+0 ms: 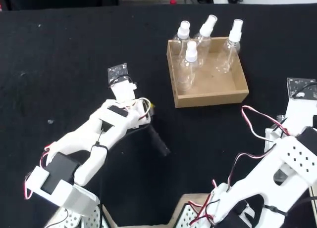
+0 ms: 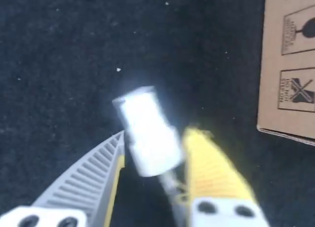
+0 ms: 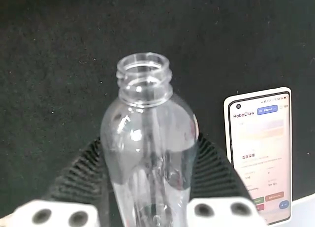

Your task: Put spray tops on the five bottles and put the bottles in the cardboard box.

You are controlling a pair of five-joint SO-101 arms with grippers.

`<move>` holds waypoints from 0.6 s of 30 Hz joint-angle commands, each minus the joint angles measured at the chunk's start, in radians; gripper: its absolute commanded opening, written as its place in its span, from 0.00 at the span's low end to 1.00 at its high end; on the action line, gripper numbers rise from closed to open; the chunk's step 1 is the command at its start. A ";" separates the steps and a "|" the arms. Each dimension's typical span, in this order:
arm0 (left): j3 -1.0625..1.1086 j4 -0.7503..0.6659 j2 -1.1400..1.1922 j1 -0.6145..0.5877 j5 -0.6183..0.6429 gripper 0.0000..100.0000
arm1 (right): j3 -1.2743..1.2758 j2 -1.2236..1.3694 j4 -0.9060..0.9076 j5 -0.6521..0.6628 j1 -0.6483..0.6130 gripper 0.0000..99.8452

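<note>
While four capped bottles (image 1: 188, 65) are already stood in the cardboard box (image 1: 210, 97), one pairing is left to be made.

Item 1. Spray top (image 2: 147, 128): white, between the closing grey and yellow fingers (image 2: 93, 178) of the left tool (image 2: 157, 136), lying on the black worktop (image 1: 59, 40) near the side of the box. What appears to be its thin tube (image 2: 170, 185) runs back from the base toward the wrist.

Item 2. Bottle (image 3: 145, 104): clear, uncapped, mouth open. It is gripped round the body by the right tool (image 3: 147, 145), which is closed on it. A phone (image 3: 258, 153) lies on the worktop just beside.

Step in hand, as judged: top to be joined to the last bottle.

Handling notes:
- The bottle should be kept steady with its mouth turned toward the left arm.
- The top's axis should be lined up with the neck before contact is made.
- If the tube is as it appears, it should be threaded into the mouth first, slowly, so that it is not bent against the rim.
- The collar should be seated squarely; a tilted start is likely to jam or slip.
- Grip on the thin-walled body should be firm but not crushing.
</note>
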 commanded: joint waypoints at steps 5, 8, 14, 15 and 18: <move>-0.136 0.189 -0.009 -0.030 0.002 0.07 | -0.010 -0.042 -0.017 0.002 -0.005 0.07; -0.262 0.445 -0.037 -0.073 -0.143 0.07 | -0.005 -0.042 -0.017 0.002 -0.008 0.07; -0.486 0.787 -0.035 -0.136 -0.628 0.07 | -0.004 -0.042 -0.017 -0.009 -0.017 0.07; -0.516 0.829 -0.023 -0.148 -0.690 0.07 | -0.004 -0.042 -0.015 -0.009 -0.029 0.07; -0.639 0.944 0.041 -0.202 -0.769 0.07 | -0.004 -0.044 -0.008 -0.021 -0.058 0.07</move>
